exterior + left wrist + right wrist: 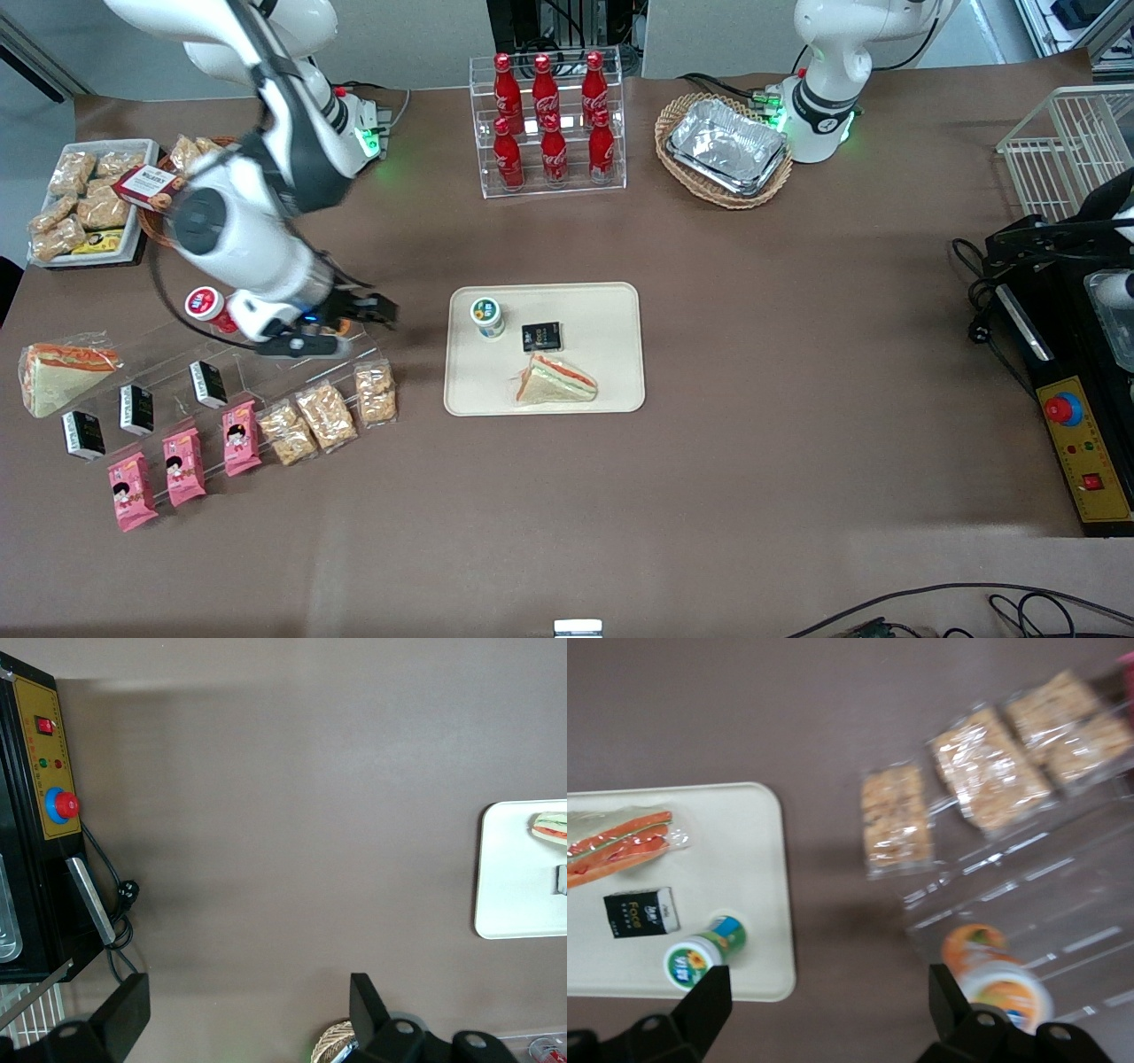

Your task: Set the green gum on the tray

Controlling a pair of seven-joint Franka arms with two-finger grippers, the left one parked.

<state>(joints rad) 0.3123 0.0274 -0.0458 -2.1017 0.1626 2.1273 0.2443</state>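
The green gum (486, 317) stands upright on the cream tray (602, 310), in the tray's corner toward the working arm's end, farther from the front camera than the sandwich. In the right wrist view the green gum (700, 958) stands near the tray's (744, 859) rim. My gripper (376, 312) is open and empty, above the bare table beside the tray, between it and the clear display stand. In the wrist view the gripper (828, 1001) spans the tray's rim and bare tablecloth, with the gum by one finger and the orange-lidded canister by the other.
A wrapped sandwich (556, 379) and a small black box (541, 337) lie on the tray. An orange-lidded canister (992, 979), a red-lidded one (205, 306) and snack packs (328, 415) sit at the clear stand. A cola rack (549, 124) and a basket of foil trays (725, 151) stand farther back.
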